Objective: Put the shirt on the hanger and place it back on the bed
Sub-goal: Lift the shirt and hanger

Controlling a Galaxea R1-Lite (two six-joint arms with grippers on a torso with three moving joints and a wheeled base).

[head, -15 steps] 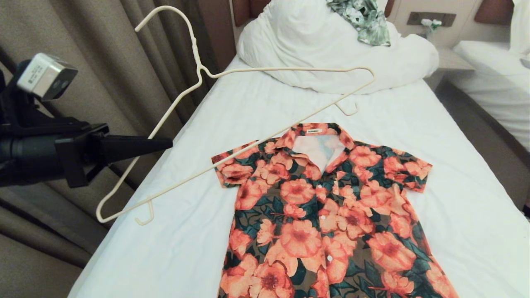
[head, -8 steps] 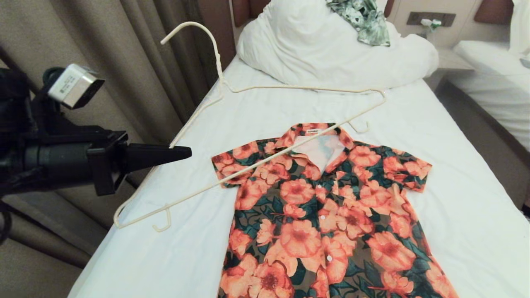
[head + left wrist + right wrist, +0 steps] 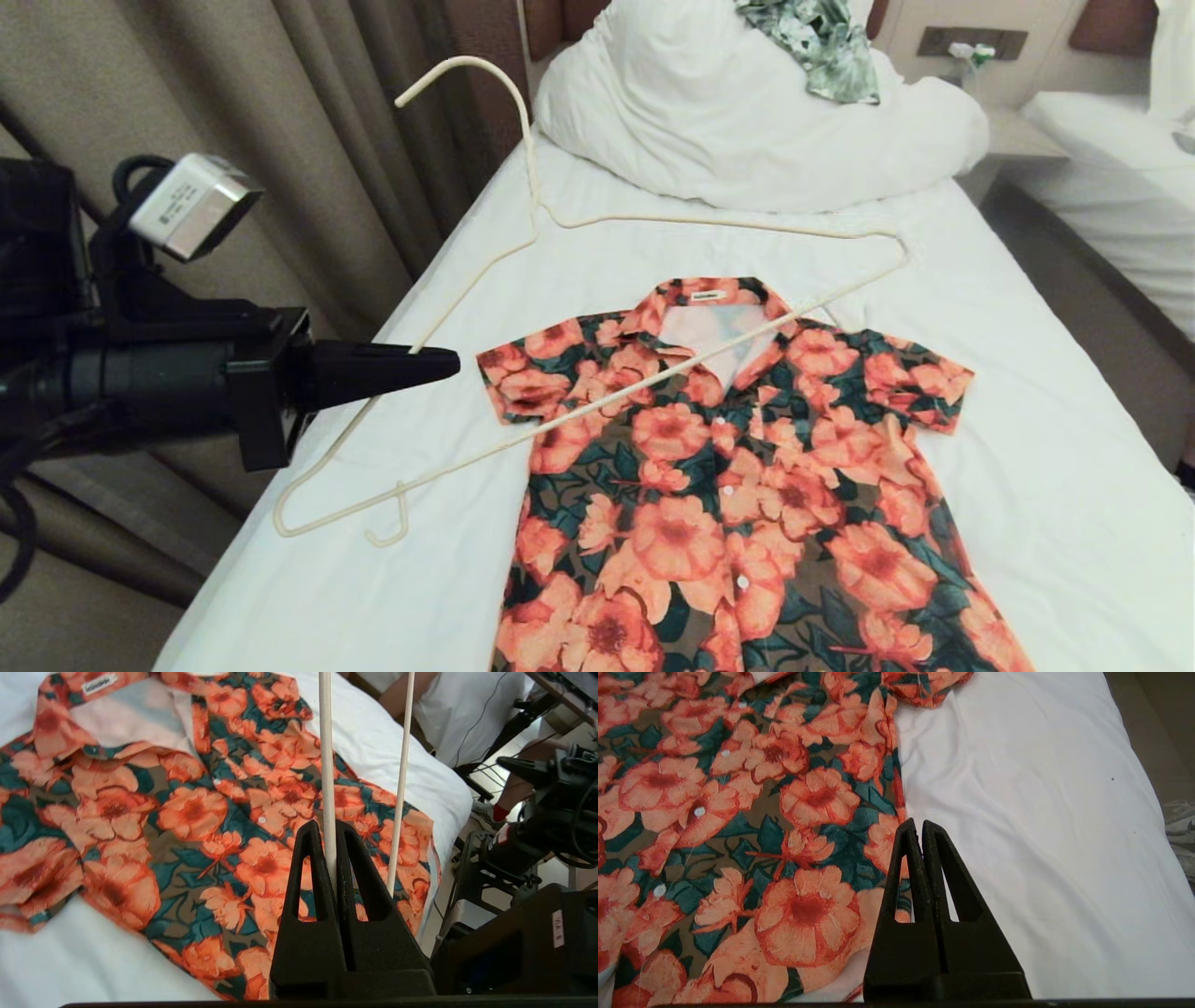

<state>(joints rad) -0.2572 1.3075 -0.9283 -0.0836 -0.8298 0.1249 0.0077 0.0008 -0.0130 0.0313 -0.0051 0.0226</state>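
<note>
The left gripper (image 3: 446, 362), a pair of black tapered fingers, is reaching in level from the left side of the head view, above the near left edge of the bed. Its fingers are pressing together on one thin rod of the cream-white wire clothes hanger (image 3: 719, 222); the left wrist view is showing that rod pinched between the fingers (image 3: 306, 868), with a second rod of the hanger (image 3: 402, 756) running just beside it.

The right gripper (image 3: 919, 828) is appearing in its own wrist view and at the right edge of the left wrist view. Its black fingers are standing together with nothing between them, above the right edge of the shirt and the bare sheet beside it.

The short-sleeved collared button-up shirt with large orange-pink flowers on dark green and brown (image 3: 738, 467) is lying flat and face up on the plain white sheet of the long single bed (image 3: 1008, 392), to the right of the left gripper's fingertips. Its left sleeve is lying near those fingertips.

The hanger's long bar is crossing the shirt's left sleeve and open collar diagonally. One corner is sitting near the bed's left edge, below the gripper. The other corner is lying beyond the collar to the right. The curved hook is rising at the far left, in front of the beige curtain (image 3: 280, 121).

Farther away, a bunched white duvet (image 3: 709, 121) is lying at the head of the bed, with a green-and-white leaf-print garment (image 3: 826, 42) on top.
</note>
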